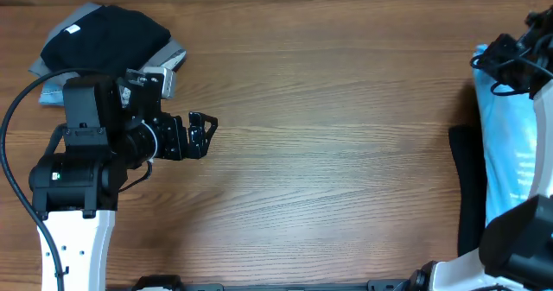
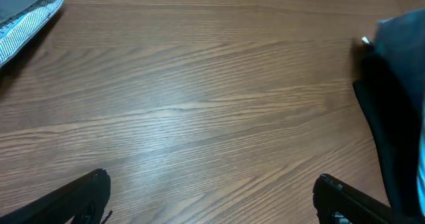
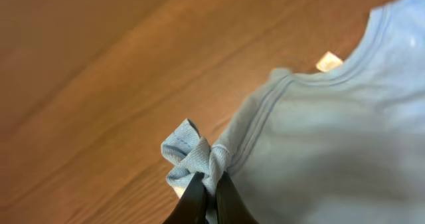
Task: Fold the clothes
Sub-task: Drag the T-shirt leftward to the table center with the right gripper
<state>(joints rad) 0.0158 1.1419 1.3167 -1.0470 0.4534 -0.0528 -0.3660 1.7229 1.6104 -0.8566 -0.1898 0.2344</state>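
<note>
T-shirt (image 3: pixel 332 137), sky-blue: soft, thin, light, limp. Judged to sag and stretch when lifted, with little slip and nothing fragile. Best taken at a stitched edge or corner (neckline rib, shoulder seam, bottom hem) to avoid bunching and pull-out from loose single-layer cloth.

Pinched now by right jaws, shut tight on a small bunched fold at the end of the neckline rib, cloth puckered up just above the tips. Spreads away from the tips to the right in the wrist view, lifted above the wood surface (image 1: pixel 346 170). White neck tag (image 3: pixel 329 61) just inside the collar curve.

Seen from overhead at the far right edge of the surface, under the right arm, partly cut off by the frame. Faint white print on the blue. Dark garment (image 1: pixel 467 196) touching its left side.

Left jaws spread fully wide, holding nothing, over bare wood, well apart from the shirt and pointing toward it.

Farthest off, top-left corner behind the left arm: black garment (image 1: pixel 104 32) piled on a grey striped one (image 1: pixel 177 58).
</note>
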